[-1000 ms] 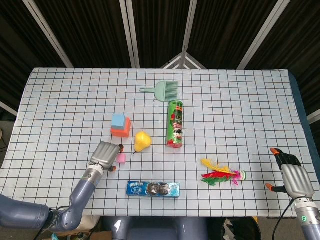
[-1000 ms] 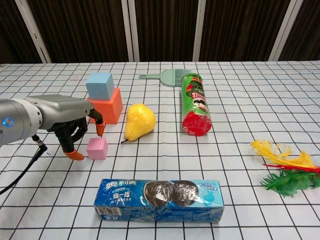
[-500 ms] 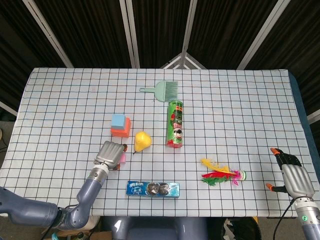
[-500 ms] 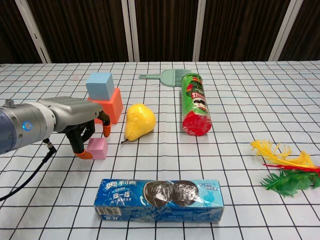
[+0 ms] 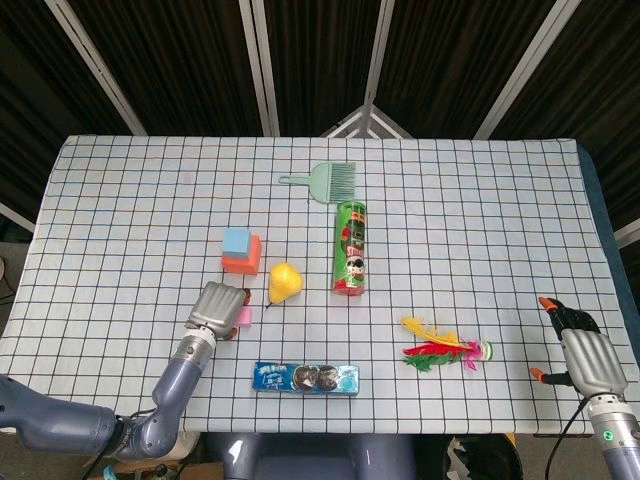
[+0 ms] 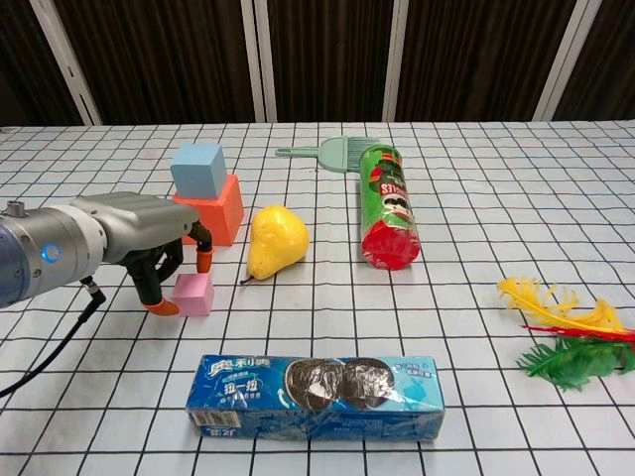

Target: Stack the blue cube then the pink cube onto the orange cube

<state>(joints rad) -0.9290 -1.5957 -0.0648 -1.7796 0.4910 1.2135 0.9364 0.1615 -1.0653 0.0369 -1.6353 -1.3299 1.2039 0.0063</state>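
Already the blue cube (image 6: 199,170) is seen stacked on the orange cube (image 6: 219,210) toward the table's (image 6: 476,198) left side, while the pink cube (image 6: 193,295) lies on the cloth nearer the front edge, bracketed by the spread orange-tipped fingers (image 6: 203,261) of the left hand (image 6: 159,248), with contact not discernible. By the front right corner the right hand (image 5: 583,352) is kept idle, fingers apart and holding nothing. Legible print is limited to the "Pringles" can (image 6: 387,204) lying centrally and the "OREO" biscuit pack (image 6: 317,395) at the front edge.

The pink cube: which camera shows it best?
The chest view: the pink cube shows whole from the side, beside the left robot hand fingertips. In the head view it is a sliver, mostly hidden under that hand.
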